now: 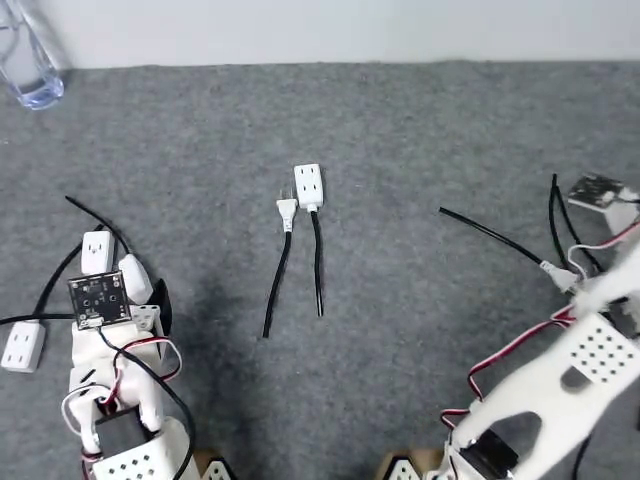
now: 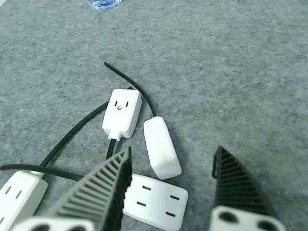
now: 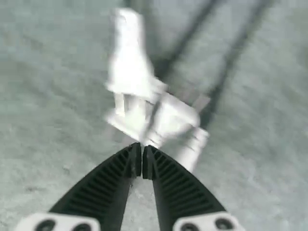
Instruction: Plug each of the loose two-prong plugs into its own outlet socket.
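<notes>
Left fingers (image 2: 103,192) spread apart, a white outlet socket (image 2: 154,204) between them; right fingers (image 3: 115,178) pressed together, empty, a white plug (image 3: 144,106) beyond their tips.

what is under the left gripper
An outlet block lies on the grey mat below the open left gripper, with one finger covering its near corner. A white oblong piece lies at its far edge; any prongs are hidden.

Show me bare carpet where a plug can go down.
Bare: between the centre outlet and the right cables; also the far strip along the wall, right of the bottle. Crowded: the left outlets and their cords.
</notes>
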Action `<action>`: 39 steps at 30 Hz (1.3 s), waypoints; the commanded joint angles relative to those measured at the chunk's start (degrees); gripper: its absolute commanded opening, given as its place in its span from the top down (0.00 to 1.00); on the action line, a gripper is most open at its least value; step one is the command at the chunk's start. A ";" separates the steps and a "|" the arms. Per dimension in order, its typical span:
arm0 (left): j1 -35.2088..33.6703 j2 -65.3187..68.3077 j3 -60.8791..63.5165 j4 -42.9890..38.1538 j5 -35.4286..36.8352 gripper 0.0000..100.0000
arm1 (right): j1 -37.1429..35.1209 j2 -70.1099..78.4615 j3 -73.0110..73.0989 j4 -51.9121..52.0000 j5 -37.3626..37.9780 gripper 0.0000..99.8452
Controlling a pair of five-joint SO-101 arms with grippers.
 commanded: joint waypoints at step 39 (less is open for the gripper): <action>0.00 -0.26 -0.40 -0.70 0.35 0.74 | 8.13 6.73 -11.25 2.68 -3.34 0.88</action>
